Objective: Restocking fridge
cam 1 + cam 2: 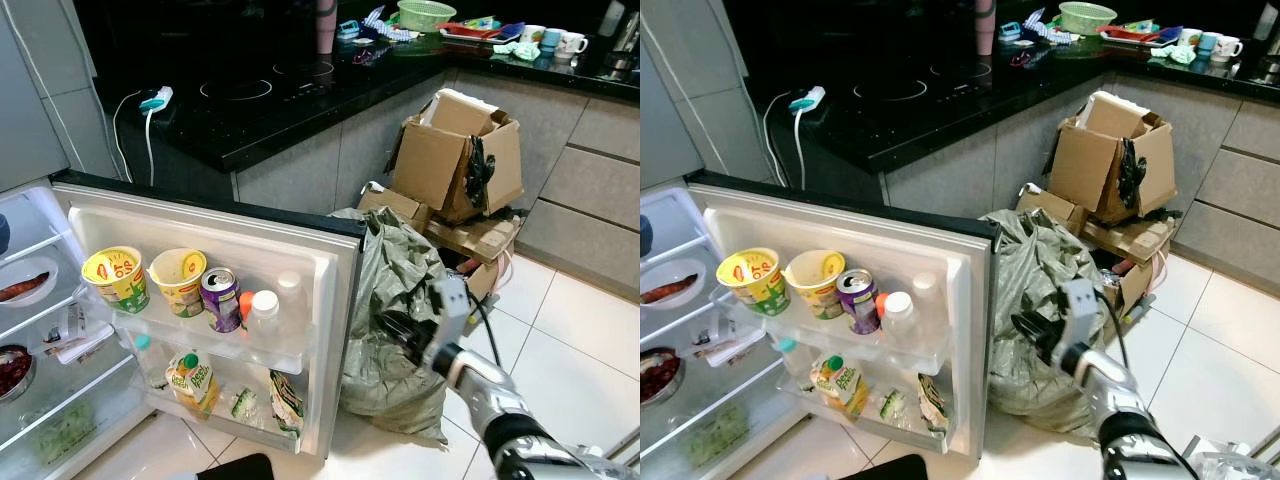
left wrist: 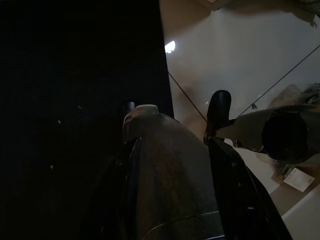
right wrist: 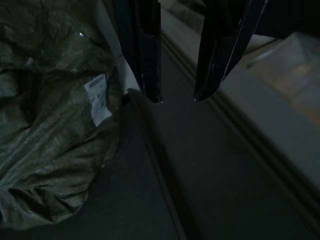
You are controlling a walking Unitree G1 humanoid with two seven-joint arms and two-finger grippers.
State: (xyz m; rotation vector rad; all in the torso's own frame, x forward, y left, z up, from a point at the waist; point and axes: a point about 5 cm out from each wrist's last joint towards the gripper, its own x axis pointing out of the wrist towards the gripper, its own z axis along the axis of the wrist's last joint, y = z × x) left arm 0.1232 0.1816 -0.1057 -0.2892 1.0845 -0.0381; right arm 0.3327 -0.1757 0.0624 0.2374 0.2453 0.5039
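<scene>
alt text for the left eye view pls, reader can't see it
An open fridge door holds two noodle cups, a purple can and a white-capped bottle on its upper shelf. The robot's right gripper, fingers open, reaches toward the door's outer edge, beside a grey-green sack; cardboard boxes sit behind.

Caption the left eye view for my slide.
Open fridge door stocked with two noodle cups, a soda can and bottles; right end effector open beside a green sack.
</scene>
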